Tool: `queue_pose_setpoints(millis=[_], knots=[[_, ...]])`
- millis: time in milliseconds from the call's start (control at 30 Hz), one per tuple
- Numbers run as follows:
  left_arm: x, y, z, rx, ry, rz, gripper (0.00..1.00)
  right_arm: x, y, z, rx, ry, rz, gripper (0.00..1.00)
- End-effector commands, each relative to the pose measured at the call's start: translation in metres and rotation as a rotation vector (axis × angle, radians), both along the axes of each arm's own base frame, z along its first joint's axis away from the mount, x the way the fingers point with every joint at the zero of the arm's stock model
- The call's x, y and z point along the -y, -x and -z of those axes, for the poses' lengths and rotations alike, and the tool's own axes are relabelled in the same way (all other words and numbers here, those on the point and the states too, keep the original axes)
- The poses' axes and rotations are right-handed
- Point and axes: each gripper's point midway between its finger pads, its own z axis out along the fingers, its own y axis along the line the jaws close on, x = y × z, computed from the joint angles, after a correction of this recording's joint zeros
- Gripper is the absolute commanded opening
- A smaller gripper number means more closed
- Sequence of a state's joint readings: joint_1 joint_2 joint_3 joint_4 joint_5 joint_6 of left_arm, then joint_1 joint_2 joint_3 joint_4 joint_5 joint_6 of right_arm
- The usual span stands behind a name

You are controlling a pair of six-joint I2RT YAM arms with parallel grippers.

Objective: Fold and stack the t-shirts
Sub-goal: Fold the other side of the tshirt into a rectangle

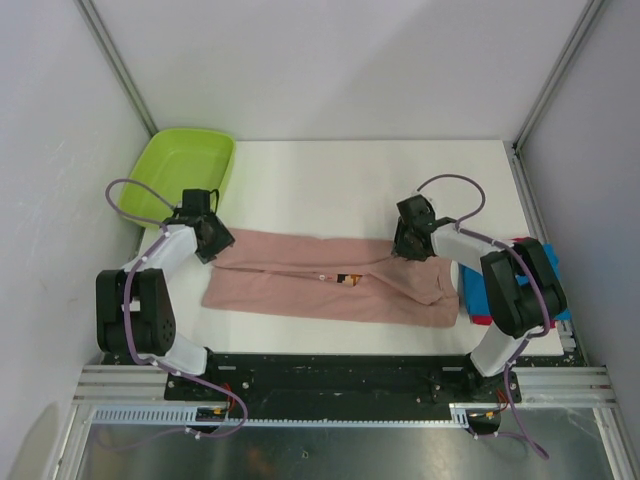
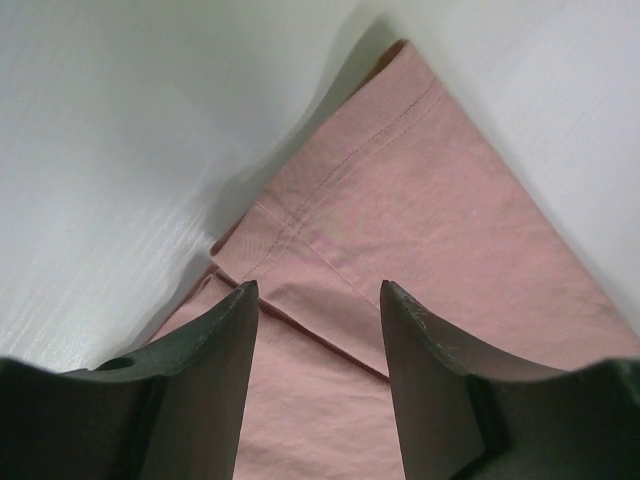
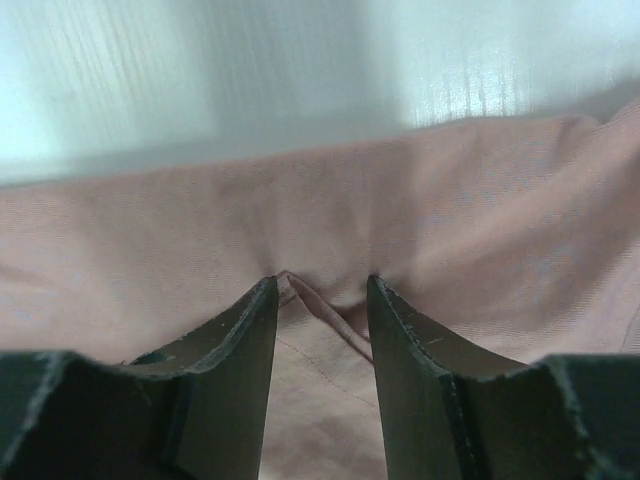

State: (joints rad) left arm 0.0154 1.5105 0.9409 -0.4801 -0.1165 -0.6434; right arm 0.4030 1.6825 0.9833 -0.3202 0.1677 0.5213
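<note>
The dusty pink t-shirt (image 1: pixel 330 290) lies folded into a long band across the table's front, its small print (image 1: pixel 350 278) showing at a fold. My left gripper (image 1: pixel 214 246) is open over the shirt's far left corner; in the left wrist view its jaws (image 2: pixel 315 290) straddle a hemmed fold of pink cloth (image 2: pixel 400 230). My right gripper (image 1: pixel 408 246) is open at the shirt's far edge on the right; its jaws (image 3: pixel 320 285) press into the cloth (image 3: pixel 330 210) with a small raised ridge between them. Folded blue (image 1: pixel 472 290) and red (image 1: pixel 481 319) shirts lie at the right, partly under the right arm.
A lime-green plastic tub (image 1: pixel 185 165) stands at the far left corner. White table (image 1: pixel 330 190) stretches behind the shirt. Frame posts and grey walls close in both sides. The black base rail (image 1: pixel 330 370) runs along the near edge.
</note>
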Motion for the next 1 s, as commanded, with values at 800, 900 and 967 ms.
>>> queue_pose_setpoints(millis=[800,900,967], knots=[[0.003,-0.01,-0.01,0.035,-0.004,0.038,0.54,-0.055,0.052,-0.045,0.012,-0.027,-0.086,0.0],[0.004,-0.01,-0.01,0.032,-0.003,0.039,0.54,-0.064,0.066,-0.045,-0.003,-0.052,-0.103,0.0],[0.004,-0.01,-0.01,0.034,-0.002,0.04,0.54,-0.068,0.076,-0.043,-0.012,-0.059,-0.111,0.0]])
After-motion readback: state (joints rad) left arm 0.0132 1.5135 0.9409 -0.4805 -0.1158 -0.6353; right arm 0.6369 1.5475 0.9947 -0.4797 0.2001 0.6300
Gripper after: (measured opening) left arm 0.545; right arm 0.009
